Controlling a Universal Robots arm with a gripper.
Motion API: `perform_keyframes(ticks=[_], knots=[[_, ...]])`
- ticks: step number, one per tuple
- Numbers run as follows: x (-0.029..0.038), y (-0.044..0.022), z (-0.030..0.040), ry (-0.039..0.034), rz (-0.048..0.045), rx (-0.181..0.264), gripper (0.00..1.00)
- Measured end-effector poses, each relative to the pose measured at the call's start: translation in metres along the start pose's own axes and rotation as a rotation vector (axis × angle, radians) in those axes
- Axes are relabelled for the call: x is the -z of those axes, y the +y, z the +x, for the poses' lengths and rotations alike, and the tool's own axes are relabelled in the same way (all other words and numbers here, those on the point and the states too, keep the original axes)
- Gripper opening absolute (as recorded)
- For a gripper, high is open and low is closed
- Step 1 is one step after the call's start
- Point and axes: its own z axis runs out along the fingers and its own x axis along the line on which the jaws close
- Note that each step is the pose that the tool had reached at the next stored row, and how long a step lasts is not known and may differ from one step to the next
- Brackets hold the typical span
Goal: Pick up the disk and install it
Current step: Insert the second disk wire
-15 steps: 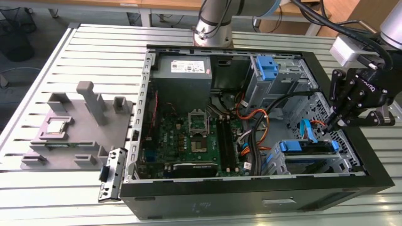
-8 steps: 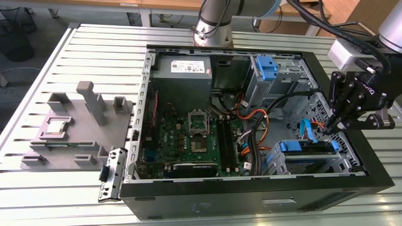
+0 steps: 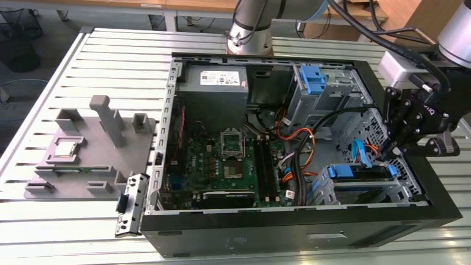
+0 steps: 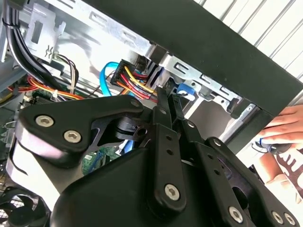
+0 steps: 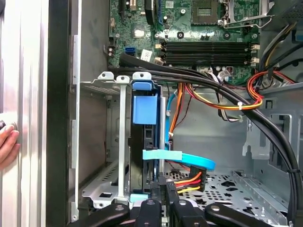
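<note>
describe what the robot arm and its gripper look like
The arm is a silver-grey metal tube with a light grey joint housing, and black cables loop beside it. The gripper is matt black: flat linkage plates joined by round silver screw heads, tapering to two slim black fingers.

My exterior view looks down from above at the whole open computer case (image 3: 294, 138) on the slatted table (image 3: 110, 55) — set well back. Both wrist views sit close behind the gripper (image 5: 163, 198) (above the case), sharing the drive bay (image 5: 102, 156) and its cables.
</note>
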Motion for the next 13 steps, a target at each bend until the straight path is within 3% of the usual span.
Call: perform_keyframes(ticks=[13], knots=[[-0.0021, 0.0031, 0.0059, 0.0002, 0.0046, 0.000, 0.16]])
